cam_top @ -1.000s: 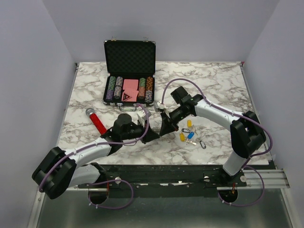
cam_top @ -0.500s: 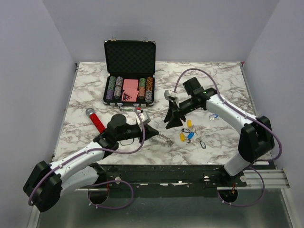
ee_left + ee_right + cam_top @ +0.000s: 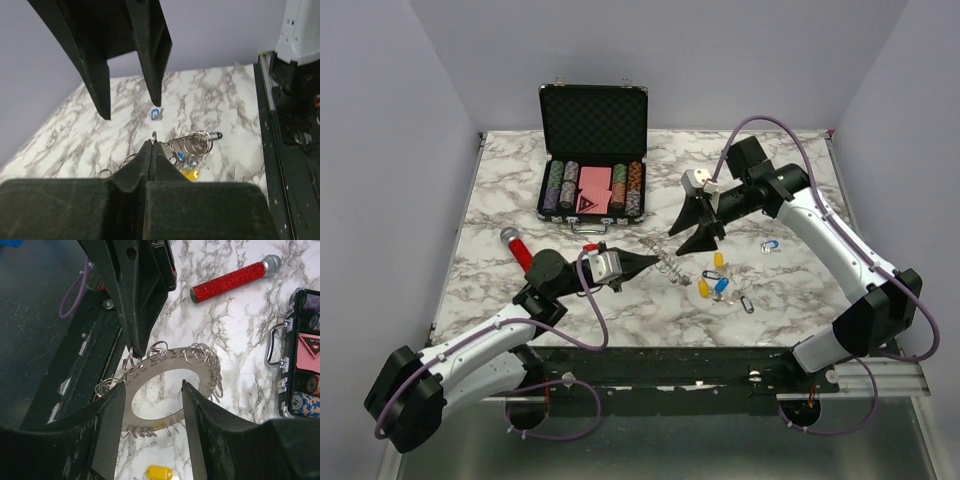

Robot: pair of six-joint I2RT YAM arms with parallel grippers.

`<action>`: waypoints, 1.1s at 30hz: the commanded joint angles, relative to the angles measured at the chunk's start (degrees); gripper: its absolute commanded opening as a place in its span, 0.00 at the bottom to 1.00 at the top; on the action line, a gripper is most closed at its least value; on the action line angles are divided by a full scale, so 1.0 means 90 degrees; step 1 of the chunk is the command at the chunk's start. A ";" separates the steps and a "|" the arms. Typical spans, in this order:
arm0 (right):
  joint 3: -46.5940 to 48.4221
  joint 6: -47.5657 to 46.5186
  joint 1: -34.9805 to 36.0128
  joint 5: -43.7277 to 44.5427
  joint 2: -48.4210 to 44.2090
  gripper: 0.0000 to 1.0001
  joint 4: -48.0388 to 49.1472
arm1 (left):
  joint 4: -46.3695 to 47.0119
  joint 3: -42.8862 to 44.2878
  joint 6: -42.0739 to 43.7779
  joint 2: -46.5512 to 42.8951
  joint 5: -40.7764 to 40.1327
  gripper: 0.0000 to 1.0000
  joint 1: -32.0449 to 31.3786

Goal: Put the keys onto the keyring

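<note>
The left arm has risen straight up, and the right arm has swung up and away, letting go. A glittery red microphone [image 3: 523, 255] lies at the left of the marbled desk [image 3: 800, 180]. Near the middle, the left fingers [image 3: 638, 263] are clenched on the rim of the keyring [image 3: 670, 270], a flat steel ring fringed with wire loops. The right fingers [image 3: 692, 212] are spread and clear of it. Plastic-headed keys [image 3: 703, 288] lie just to its right.

Bare worktop [image 3: 505, 185] at the left rear gives open passage. The chip case [image 3: 592, 130] blocks rear centre; the red microphone [image 3: 523, 257] lies at the left, and the keyring [image 3: 672, 268] and keys [image 3: 720, 283] crowd the front middle.
</note>
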 commanded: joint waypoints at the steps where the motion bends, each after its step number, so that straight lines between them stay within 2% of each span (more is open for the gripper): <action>1: -0.0349 0.0125 0.0066 -0.0268 -0.0313 0.56 0.0019 | 0.2484 -0.0342 -0.1314 0.0362 0.0191 0.00 -0.0001; 4: -0.0662 0.0428 0.0164 -0.0239 -0.0362 0.50 0.0312 | 0.3502 -0.0577 -0.2379 0.0704 0.0025 0.00 -0.0011; 8: -0.0897 0.0809 0.0330 -0.0307 -0.0382 0.40 0.0723 | 0.4343 -0.0831 -0.3191 0.1085 -0.0092 0.00 -0.0011; 17: -0.0927 0.0976 0.0584 -0.0385 -0.0245 0.32 0.0831 | 0.3759 -0.0900 -0.3378 0.0950 -0.0248 0.00 -0.0001; 33: -0.1034 0.1084 0.0623 -0.0659 -0.0255 0.33 0.0821 | 0.2967 -0.0959 -0.3369 0.0647 -0.0942 0.00 -0.0001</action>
